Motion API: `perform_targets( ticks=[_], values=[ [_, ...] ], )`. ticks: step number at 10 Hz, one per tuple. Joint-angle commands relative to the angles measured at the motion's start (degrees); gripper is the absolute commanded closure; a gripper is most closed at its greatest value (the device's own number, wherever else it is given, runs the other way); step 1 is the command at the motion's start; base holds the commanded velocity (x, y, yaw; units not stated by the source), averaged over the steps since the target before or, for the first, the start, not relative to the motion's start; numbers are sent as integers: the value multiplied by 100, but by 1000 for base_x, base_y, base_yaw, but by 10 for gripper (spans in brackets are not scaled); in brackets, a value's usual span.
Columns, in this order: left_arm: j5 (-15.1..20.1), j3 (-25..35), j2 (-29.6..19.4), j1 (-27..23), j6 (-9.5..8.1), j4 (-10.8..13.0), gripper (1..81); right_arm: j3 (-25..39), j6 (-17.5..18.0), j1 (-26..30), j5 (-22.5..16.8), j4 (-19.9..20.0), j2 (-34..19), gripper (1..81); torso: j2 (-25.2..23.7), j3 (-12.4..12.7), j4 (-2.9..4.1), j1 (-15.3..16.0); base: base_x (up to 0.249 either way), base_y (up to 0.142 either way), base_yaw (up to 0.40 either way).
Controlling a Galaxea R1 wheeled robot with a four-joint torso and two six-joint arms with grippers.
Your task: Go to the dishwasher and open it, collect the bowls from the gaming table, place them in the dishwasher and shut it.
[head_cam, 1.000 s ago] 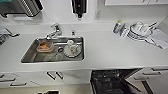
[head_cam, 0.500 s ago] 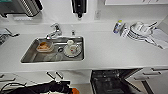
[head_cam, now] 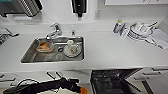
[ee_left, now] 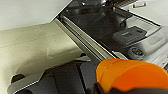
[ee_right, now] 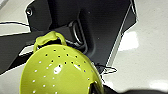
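The left tool (head_cam: 81,90) carried an orange bowl (ee_left: 132,75), though its exact grip could not be told. Just to that tool's right the dishwasher (head_cam: 112,81) stood open, door down. The right tool seemed to hold a perforated green bowl (ee_right: 60,72). Risks, as I judged: the orange bowl clipping the door edge (ee_left: 82,41), or slipping onto the floor (ee_right: 147,42).
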Motion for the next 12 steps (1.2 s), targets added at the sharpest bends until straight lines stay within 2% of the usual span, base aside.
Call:
perform_targets(
  ticks=[1, 3, 6, 8, 12],
  values=[
    [332, -129, 331, -756, -18, -24, 811, 113, 0, -58, -436, -48, -122, 811, 0, 0, 0, 0, 0, 0, 0],
    [385, -287, 735, -958, -45, -42, 811, 113, 0, -58, -445, -48, -113, 811, 2, -2, 0, 0, 0, 0, 0],
    [438, -497, 1260, -1301, -194, -42, 811, 113, 0, -59, -436, -48, -96, 811, 2, -2, 0, 0, 0, 0, 0],
    [446, -691, 1693, -1363, -247, -24, 811, 95, 0, -58, -436, -57, -61, 811, 2, -2, 0, 0, 0, 0, 0],
    [499, -1112, 2482, -1363, -238, -7, 811, 51, 0, -24, -436, -57, -17, 811, 2, -5, 0, 2, 0, 0, 0]
  ],
)
